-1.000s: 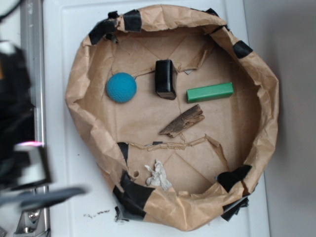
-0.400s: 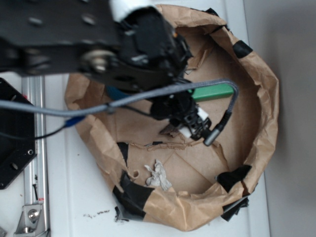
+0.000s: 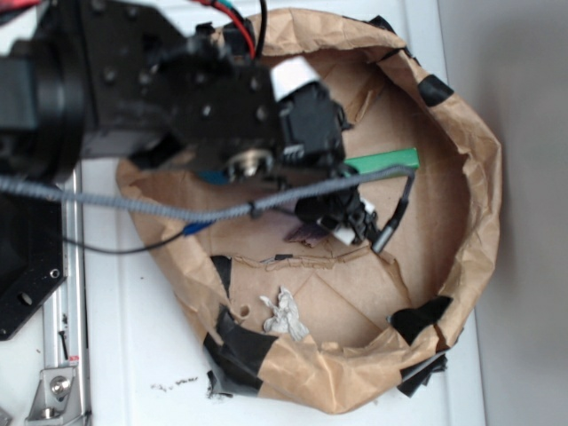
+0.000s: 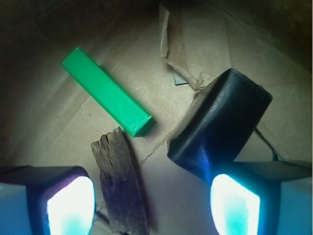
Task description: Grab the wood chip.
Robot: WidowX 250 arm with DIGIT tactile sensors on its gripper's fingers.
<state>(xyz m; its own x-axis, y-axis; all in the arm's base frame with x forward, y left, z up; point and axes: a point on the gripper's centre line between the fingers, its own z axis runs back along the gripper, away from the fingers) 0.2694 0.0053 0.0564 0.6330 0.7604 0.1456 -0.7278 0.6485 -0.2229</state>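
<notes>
From outside, the arm hides the upper left of the paper-lined bin (image 3: 479,177); the wood chip (image 3: 306,233) peeks out beneath the gripper (image 3: 348,229). Wrist cam: jaws spread, wood chip (image 4: 120,181) hugging the left pad (image 4: 71,205), black block (image 4: 220,127) crowding the right. I'd center up first, then close.

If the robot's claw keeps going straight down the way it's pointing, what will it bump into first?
Probably the wood chip. The open gripper points down at it, with the chip between the fingers, nearer the left one. Depth is hard to judge, and the black block sits close by the right finger.
</notes>
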